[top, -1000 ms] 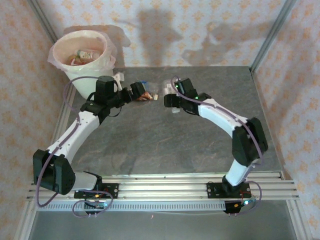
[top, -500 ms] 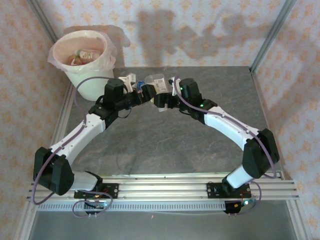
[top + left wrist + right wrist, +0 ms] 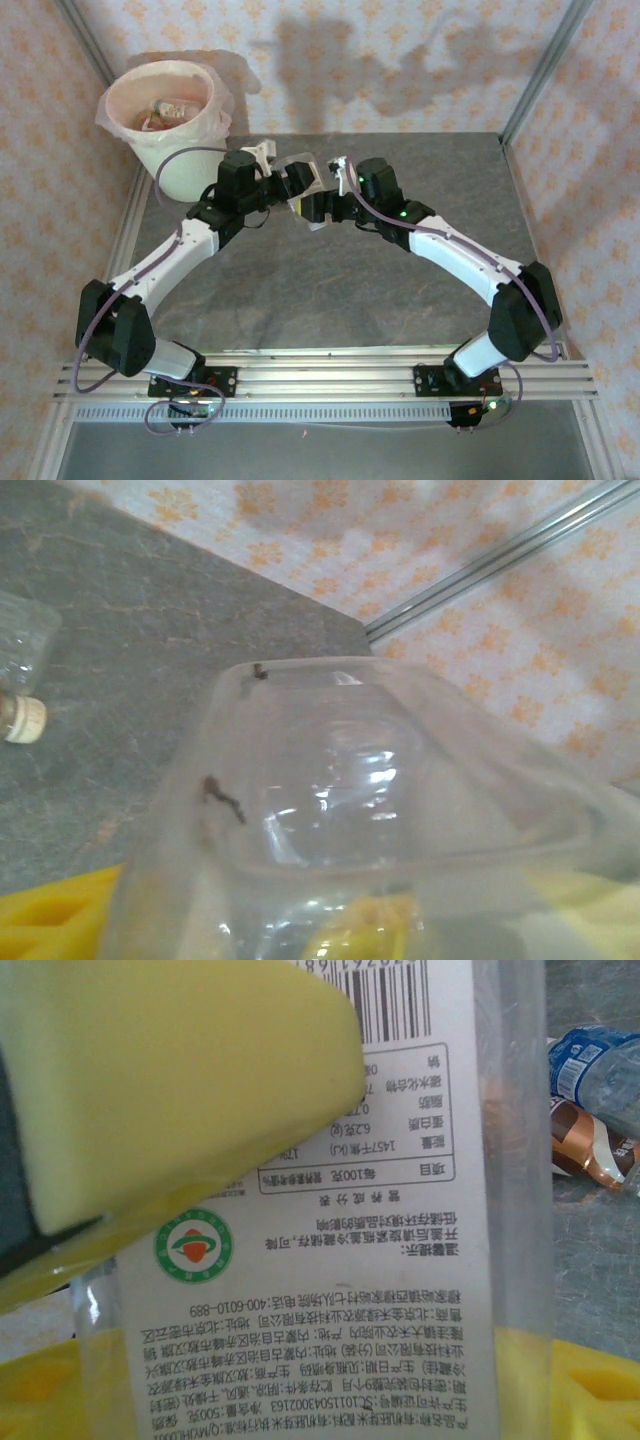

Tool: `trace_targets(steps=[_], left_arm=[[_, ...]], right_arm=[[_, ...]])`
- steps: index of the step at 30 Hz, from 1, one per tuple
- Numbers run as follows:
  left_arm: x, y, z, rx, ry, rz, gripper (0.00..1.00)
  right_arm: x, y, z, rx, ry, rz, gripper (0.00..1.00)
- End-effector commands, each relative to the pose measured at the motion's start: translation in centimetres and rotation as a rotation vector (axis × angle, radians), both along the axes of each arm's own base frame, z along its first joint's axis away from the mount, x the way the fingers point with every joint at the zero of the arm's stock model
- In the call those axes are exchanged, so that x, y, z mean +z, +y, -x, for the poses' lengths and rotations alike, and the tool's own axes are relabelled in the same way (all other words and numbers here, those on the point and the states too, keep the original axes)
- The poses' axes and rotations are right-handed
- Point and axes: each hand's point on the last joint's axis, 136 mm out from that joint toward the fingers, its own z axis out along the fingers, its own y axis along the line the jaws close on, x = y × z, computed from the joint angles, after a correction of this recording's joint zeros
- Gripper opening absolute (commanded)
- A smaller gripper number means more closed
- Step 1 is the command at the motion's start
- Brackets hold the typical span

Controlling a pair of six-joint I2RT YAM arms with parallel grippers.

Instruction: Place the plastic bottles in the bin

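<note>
Where your grippers meet over the far middle of the table [image 3: 430, 180], a plastic bottle [image 3: 303, 178] is held close to the bin [image 3: 165, 165].
Your right gripper [image 3: 318, 207] clamps its label; long axis roughly far-near, base end near your left gripper [image 3: 290, 187], whose grip I cannot tell.

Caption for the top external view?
Right gripper holds a clear plastic bottle at the left gripper, near the bin.

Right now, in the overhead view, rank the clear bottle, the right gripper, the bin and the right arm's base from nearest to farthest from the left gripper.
From the left gripper:
1. clear bottle, at its fingertips.
2. right gripper, just to the right, on the bottle's other side.
3. bin, far-left corner.
4. right arm's base, near-right edge.
</note>
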Motion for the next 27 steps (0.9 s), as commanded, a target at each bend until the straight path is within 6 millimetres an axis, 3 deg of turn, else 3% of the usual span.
trace_targets(steps=[1, 8, 15, 21, 27], left_arm=[[1.6, 0.1, -0.5, 0.017, -0.045, 0.011, 0.67], [1.5, 1.3, -0.6, 0.084, -0.043, -0.006, 0.57], [1.4, 2.6, -0.7, 0.159, -0.047, -0.008, 0.57], [2.0, 3.5, -0.8, 0.205, -0.058, -0.012, 0.57], [3.9, 6.2, -0.6, 0.292, -0.116, -0.116, 0.57]], right_arm=[[2.6, 0.9, 0.2, 0.043, -0.077, -0.056, 0.65], [3.1, 0.7, 0.1, 0.035, -0.102, -0.047, 0.79], [5.1, -0.2, 0.5, 0.018, -0.165, -0.042, 0.99], [5.9, -1.8, 0.2, -0.057, -0.22, -0.002, 0.99], [7.9, -5.4, -1.1, -0.267, -0.315, 0.021, 0.99]])
